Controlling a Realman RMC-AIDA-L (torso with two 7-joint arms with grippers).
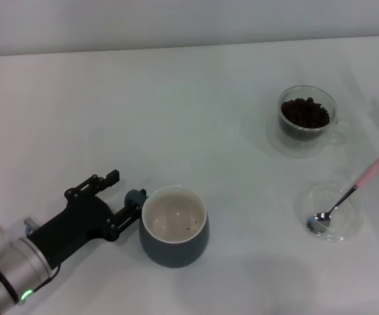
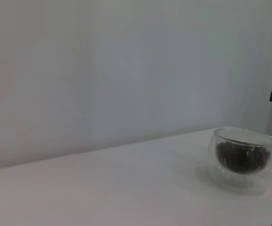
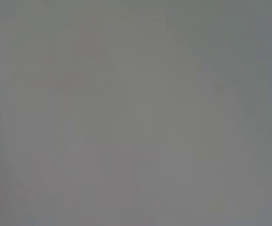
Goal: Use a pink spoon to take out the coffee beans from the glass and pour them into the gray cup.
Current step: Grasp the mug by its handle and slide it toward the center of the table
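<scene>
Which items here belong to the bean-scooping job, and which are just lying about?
Job: pink spoon, coffee beans, glass, gray cup, left gripper by that cup's handle.
Lying about: clear saucer under the spoon; table.

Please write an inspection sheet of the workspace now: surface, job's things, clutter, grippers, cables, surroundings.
Surface: white table, no spills seen.
Job's things: glass holds coffee beans, far right, on a clear saucer. Pink spoon lies on a second clear saucer, bowl toward the robot. Gray cup upright, near centre, almost empty, a few dark specks inside.
Clutter: nothing seen.
Grippers: left gripper beside the gray cup at its left side; the jaws are about half open. Right gripper barely in view, at the right edge.
Cables: a short black one at the left gripper's wrist.
Surroundings: plain pale wall.
</scene>
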